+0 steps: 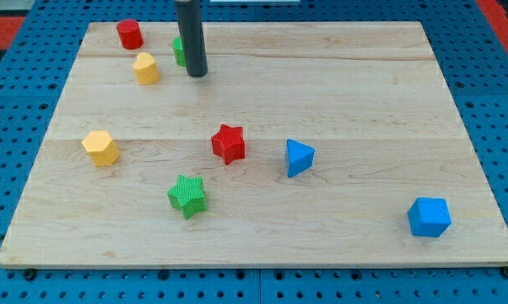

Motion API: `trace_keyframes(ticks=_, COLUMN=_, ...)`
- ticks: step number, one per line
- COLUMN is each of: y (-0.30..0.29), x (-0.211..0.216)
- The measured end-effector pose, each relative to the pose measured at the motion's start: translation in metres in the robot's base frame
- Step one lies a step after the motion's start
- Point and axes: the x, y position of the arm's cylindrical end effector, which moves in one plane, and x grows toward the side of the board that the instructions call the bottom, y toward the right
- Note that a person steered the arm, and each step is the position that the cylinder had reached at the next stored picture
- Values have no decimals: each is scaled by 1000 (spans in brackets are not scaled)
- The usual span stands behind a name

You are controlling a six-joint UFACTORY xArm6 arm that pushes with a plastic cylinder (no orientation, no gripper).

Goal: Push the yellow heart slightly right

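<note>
The yellow heart (146, 68) lies near the view's top left of the wooden board (364, 101). My tip (197, 74) rests on the board a short way to the heart's right, not touching it. A green block (178, 51) sits just left of the rod and is partly hidden by it, so its shape is unclear. A red cylinder (129, 34) lies above and left of the heart.
A yellow hexagon (100, 147) lies at the left. A red star (229, 143) and a blue triangle (299, 157) sit near the middle. A green star (187, 196) lies below them. A blue cube (429, 217) is at the bottom right.
</note>
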Motion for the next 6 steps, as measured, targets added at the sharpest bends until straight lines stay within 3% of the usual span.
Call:
trace_keyframes(ticks=1, y=-12, x=50)
trace_keyframes(ticks=2, y=-87, x=55)
trace_keyframes(ticks=3, y=-179, x=28)
trace_keyframes(ticks=4, y=-215, x=-8)
trace_keyframes(ticks=5, y=-198, x=-36)
trace_keyframes(ticks=6, y=-131, x=-50)
